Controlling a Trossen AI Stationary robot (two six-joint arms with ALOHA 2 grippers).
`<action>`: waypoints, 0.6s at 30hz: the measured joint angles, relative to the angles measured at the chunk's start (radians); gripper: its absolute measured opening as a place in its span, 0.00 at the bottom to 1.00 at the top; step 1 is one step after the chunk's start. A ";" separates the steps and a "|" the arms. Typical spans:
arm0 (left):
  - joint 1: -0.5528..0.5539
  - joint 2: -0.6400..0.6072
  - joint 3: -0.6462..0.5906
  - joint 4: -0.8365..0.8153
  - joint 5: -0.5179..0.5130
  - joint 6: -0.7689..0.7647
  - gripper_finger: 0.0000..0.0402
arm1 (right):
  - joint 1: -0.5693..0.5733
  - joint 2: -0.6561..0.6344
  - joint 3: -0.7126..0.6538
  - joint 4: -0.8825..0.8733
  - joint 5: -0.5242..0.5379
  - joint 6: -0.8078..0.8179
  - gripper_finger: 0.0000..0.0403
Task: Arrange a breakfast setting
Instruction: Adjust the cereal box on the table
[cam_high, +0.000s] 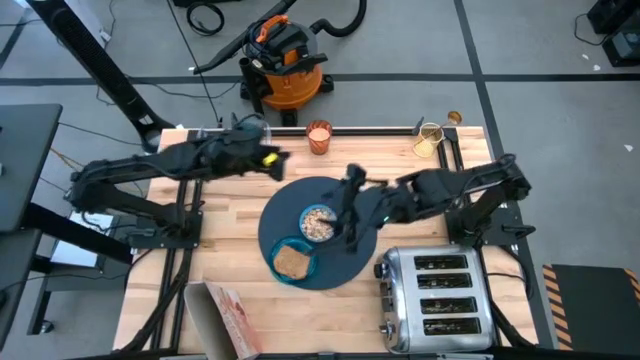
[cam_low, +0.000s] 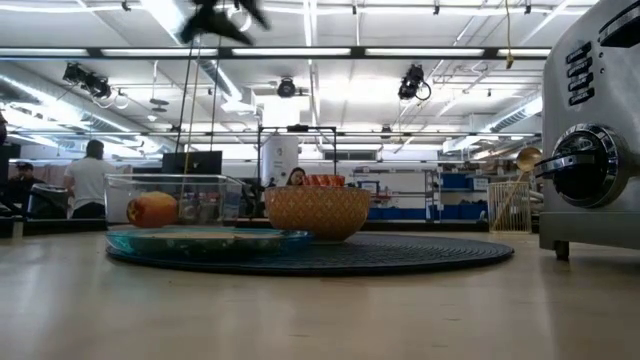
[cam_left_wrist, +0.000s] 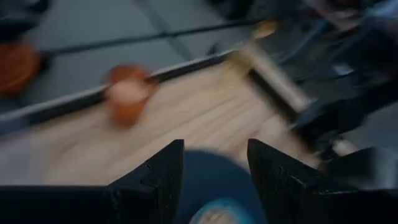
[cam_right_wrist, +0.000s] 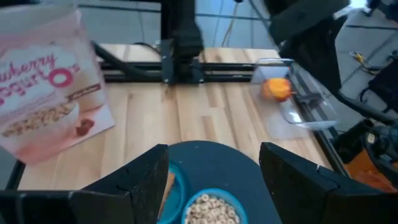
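— Where's the setting?
— The mat (cam_high: 330, 262) sits mid-desk toward the front edge, with the bowl (cam_high: 318, 223) of cereal and the plate (cam_high: 296, 262) with toast (cam_high: 291, 261) on it. The cup (cam_high: 319, 137) stands at the back edge.
— The grippers?
— Right gripper (cam_high: 352, 215) hangs over the mat beside the bowl, fingers (cam_right_wrist: 130, 180) spread, empty. Left gripper (cam_high: 270, 160) hovers near the back, fingers (cam_left_wrist: 155, 177) apart.

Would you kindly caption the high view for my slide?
The right arm hovers above the round mat holding a cereal bowl and toast.
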 joint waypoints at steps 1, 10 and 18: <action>0.000 0.028 0.000 0.068 0.012 0.055 0.46 | -0.003 -0.018 0.000 -0.010 0.001 0.010 0.64; 0.081 0.222 0.000 -0.007 -0.256 -0.206 0.44 | -0.012 -0.189 0.000 -0.182 0.000 0.007 0.64; 0.131 0.351 0.000 0.098 -0.395 -0.260 0.38 | -0.072 -0.319 0.000 -0.288 0.000 -0.248 0.64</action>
